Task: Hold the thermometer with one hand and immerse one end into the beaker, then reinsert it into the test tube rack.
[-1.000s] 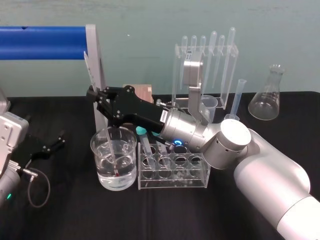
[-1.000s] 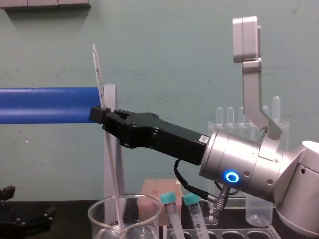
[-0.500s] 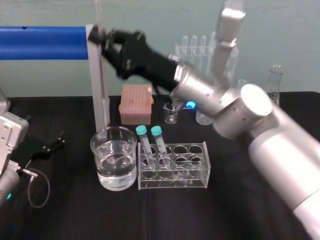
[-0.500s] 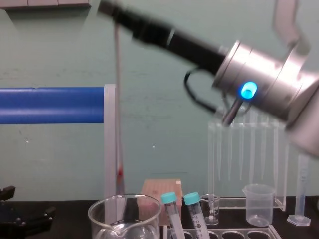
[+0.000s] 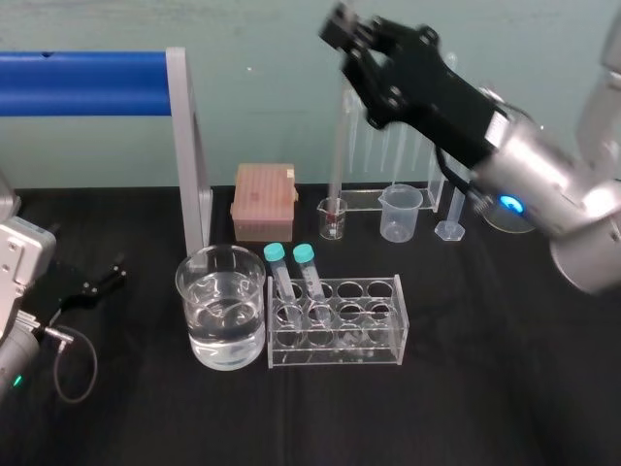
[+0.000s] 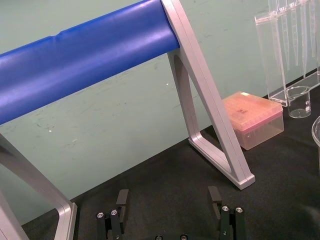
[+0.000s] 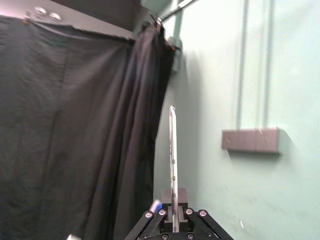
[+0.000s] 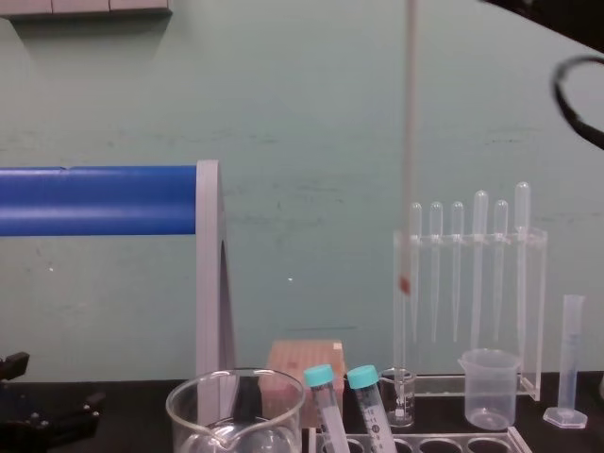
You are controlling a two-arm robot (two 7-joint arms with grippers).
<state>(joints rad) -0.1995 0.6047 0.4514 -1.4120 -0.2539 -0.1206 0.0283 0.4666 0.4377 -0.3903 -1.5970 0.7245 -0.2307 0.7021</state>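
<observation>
My right gripper (image 5: 347,39) is high above the table, shut on the upper part of the thermometer (image 5: 337,155). The thermometer (image 8: 409,142) hangs upright, its red tip well above the table and to the right of the capped tubes. In the right wrist view the thermometer (image 7: 172,165) rises from between the shut fingers of my right gripper (image 7: 174,226). The beaker (image 5: 221,306) holds water and stands left of the test tube rack (image 5: 388,335). My left gripper (image 6: 167,217) rests open at the far left of the table, with nothing between its fingers.
Two teal-capped tubes (image 5: 291,277) lean in the rack's left holes. Behind it stand a pink tip box (image 5: 264,199), a tiny glass beaker (image 5: 332,218), a cloudy plastic beaker (image 5: 400,212) and a pipette stand (image 8: 469,293). A blue bar on a grey frame (image 5: 186,146) stands behind the beaker.
My right gripper has lifted the thermometer out of the beaker, then carried it up and to the right. The left arm has not moved.
</observation>
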